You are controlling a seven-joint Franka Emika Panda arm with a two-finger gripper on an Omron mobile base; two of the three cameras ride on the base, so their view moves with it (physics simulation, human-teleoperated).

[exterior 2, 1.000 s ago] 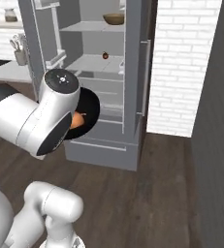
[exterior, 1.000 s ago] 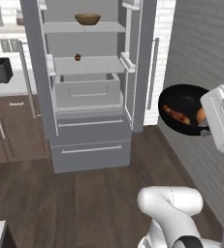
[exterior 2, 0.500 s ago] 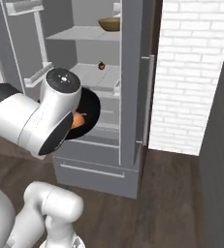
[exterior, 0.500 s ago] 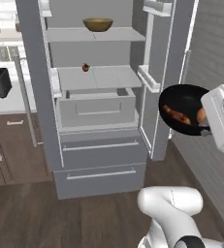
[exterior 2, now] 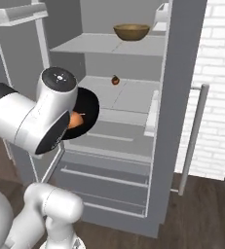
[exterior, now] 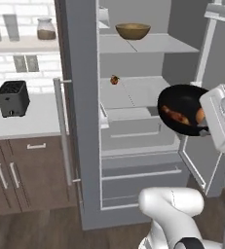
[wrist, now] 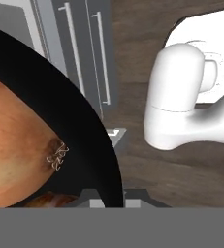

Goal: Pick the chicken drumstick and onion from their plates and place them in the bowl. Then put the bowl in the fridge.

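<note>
Left base view had the wide, shallow glossy black bowl held up at the right of the open fridge, level with the middle glass shelf and tilted so its inside faced the camera. Inside it lay the elongated reddish-brown chicken drumstick and, against the rim nearest the hand, the round orange-tan onion. Hand view was close on the onion, with black bowl wall around it. The fingers' state could not be told; the bowl's rim hid them, though the bowl hanging off the hand suggested a grip on that rim.

Step judged: loading done, bowl-to-fridge leg under way. Next move called for levelling the bowl, carrying it leftward past the door edge and setting it on a bare stretch of the middle shelf.

Other contents: a tan wooden bowl sat on the top shelf, a small dark-red fruit on the middle shelf. A dark toaster stood on the surface left of the fridge.
</note>
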